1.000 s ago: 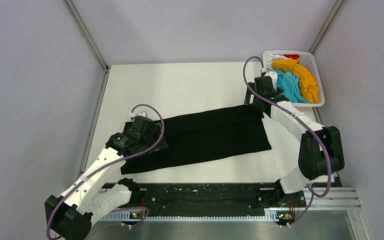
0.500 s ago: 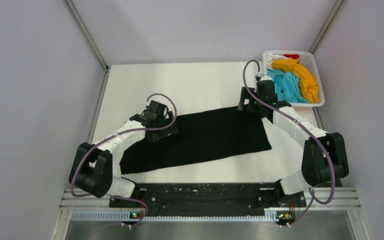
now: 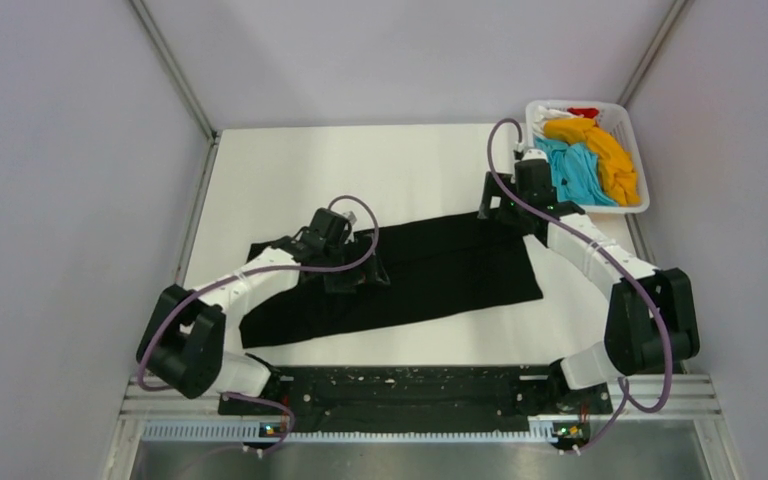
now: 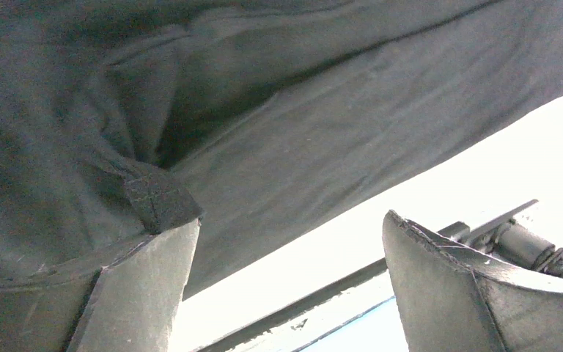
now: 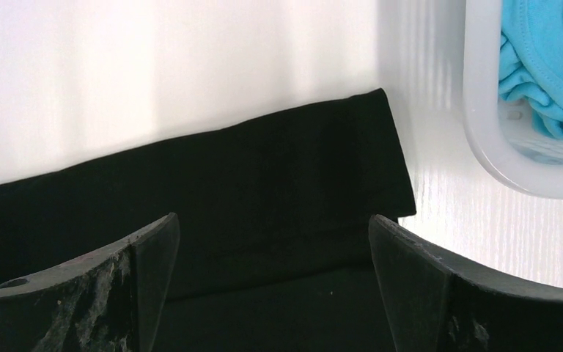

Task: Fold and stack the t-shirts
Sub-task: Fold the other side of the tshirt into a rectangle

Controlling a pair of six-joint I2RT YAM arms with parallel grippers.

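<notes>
Left pincer (image 4: 289, 220) stood spread, both fingers above the large black cloth t-shirt (image 3: 460, 265) at frame centre, lifting nothing, I judged; my right pincer (image 5: 271, 220), spread too, hovered over its upper-right corner.

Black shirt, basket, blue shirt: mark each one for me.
black shirt (image 3: 460, 265), top view, flat cloth right of its middle
basket (image 3: 615, 208), top view, near rim
blue shirt (image 3: 580, 175), top view, bunched middle
</notes>
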